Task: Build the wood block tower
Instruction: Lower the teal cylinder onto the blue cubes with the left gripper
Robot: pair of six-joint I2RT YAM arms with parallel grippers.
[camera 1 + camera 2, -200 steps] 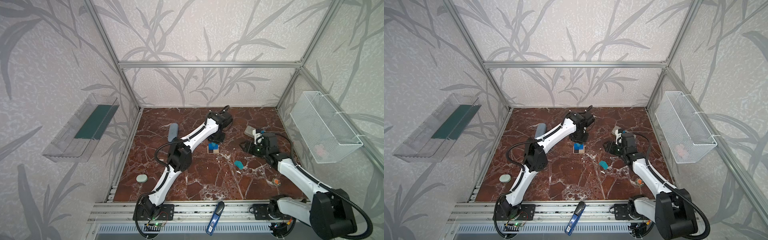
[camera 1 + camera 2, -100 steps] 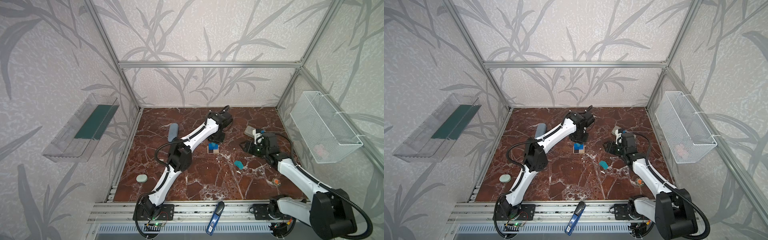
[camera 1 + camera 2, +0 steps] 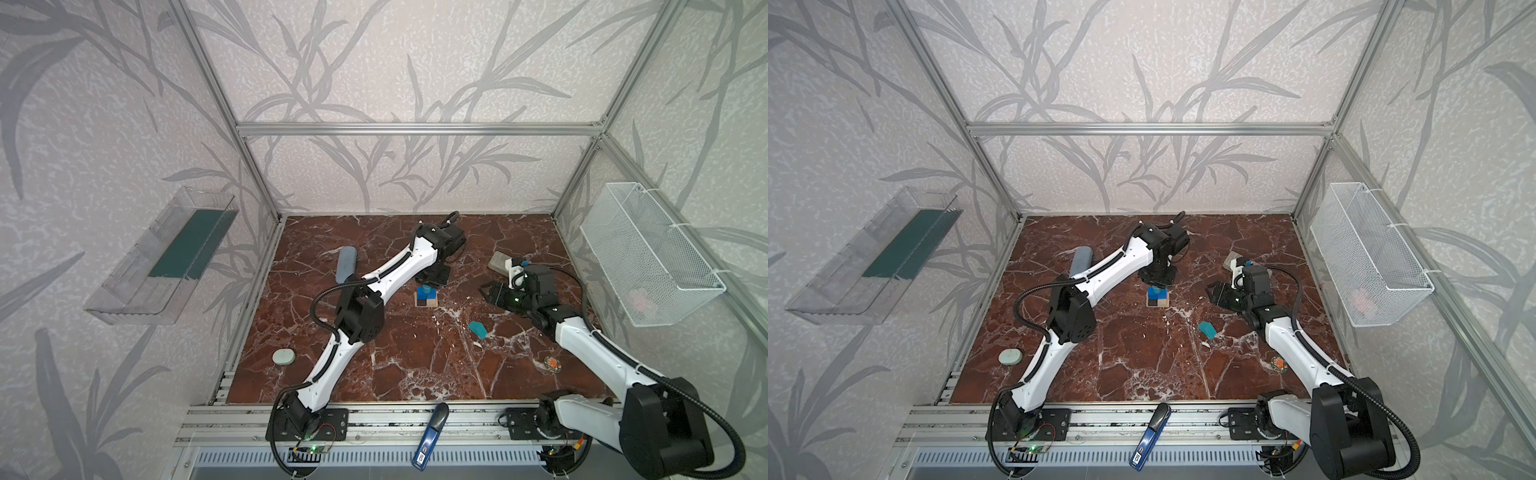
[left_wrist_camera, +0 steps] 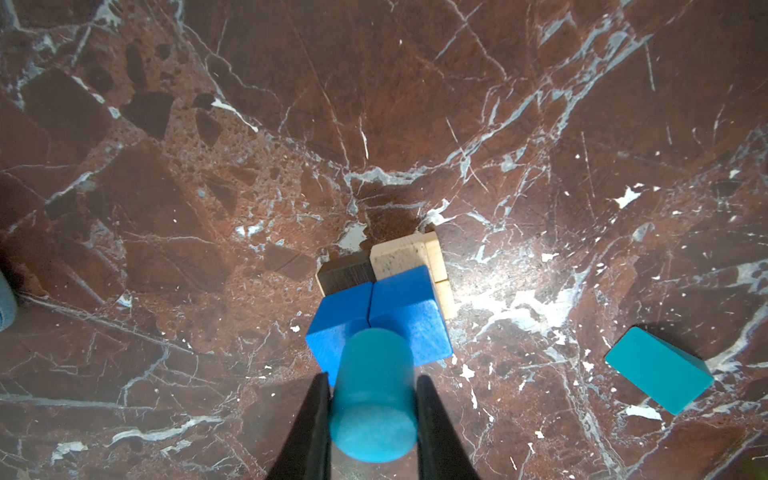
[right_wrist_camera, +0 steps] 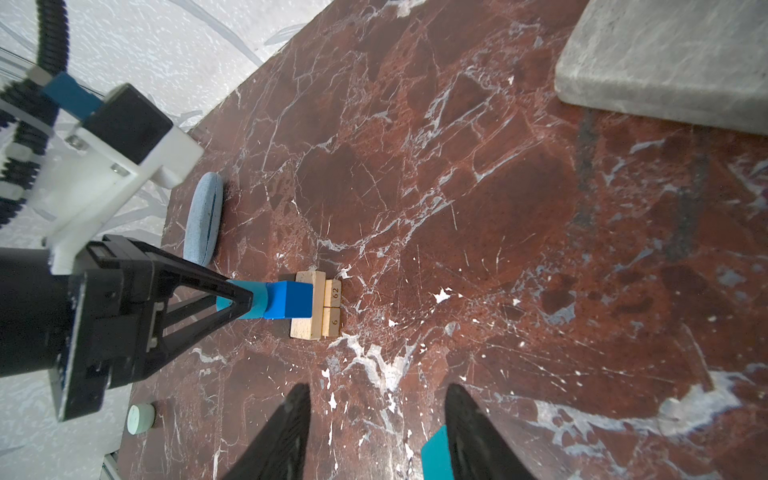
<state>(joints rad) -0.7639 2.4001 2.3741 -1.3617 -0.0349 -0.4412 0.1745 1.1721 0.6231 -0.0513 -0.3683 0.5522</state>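
Note:
The tower [image 3: 426, 300] [image 3: 1157, 299] stands mid-floor: pale bars [image 4: 415, 253] and a dark brown bar [image 4: 347, 274] form its base, with two blue cubes [image 4: 382, 311] side by side on top. My left gripper [image 4: 372, 380] [image 5: 245, 297] is shut on the blue cylinder [image 4: 374, 395] [image 5: 257, 300]. The cylinder is upright and its lower end meets the cubes. The teal house-shaped piece [image 3: 477, 329] [image 3: 1207, 330] lies flat on the floor right of the tower. My right gripper [image 5: 378, 390] [image 3: 491, 291] hovers open and empty right of the tower, beside that teal piece [image 5: 434, 457].
A grey-blue case [image 3: 346, 264] lies at the back left, and a grey stone brick [image 3: 498, 262] behind the right gripper. A pale green disc [image 3: 284, 356] and a small orange item [image 3: 552, 364] lie near the front. A wire basket [image 3: 648, 253] hangs on the right wall.

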